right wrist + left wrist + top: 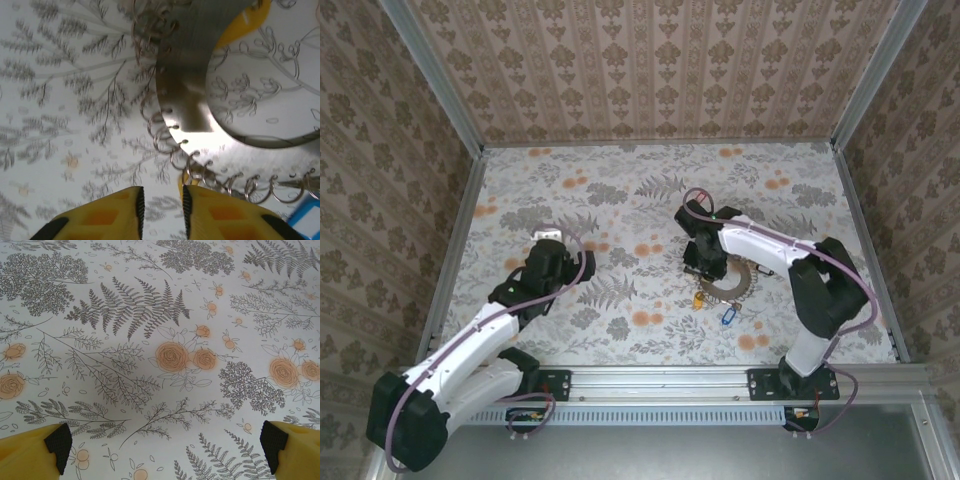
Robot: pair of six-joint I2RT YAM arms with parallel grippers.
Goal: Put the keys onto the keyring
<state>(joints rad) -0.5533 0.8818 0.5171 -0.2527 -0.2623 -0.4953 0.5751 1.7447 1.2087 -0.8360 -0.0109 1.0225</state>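
Note:
The keyring (742, 283) lies right of the table's centre. It is a flat silvery ring (187, 100) with several small wire loops along its outer edge. My right gripper (706, 266) hangs over its left side. The yellow fingers (112, 212) stand a narrow gap apart at the ring's looped edge, and only tabletop shows between them (161, 212). A yellow-headed key (698, 298) and a blue-headed key (728, 315) lie just in front of the ring; the blue one (306, 221) shows at the frame's corner. My left gripper (551, 239) is wide open (166, 441) over bare floral tabletop, far left of the keys.
The table (620, 190) is covered in a floral print and walled on three sides by patterned panels (650, 60). A metal rail (660, 380) runs along the near edge with both arm bases on it.

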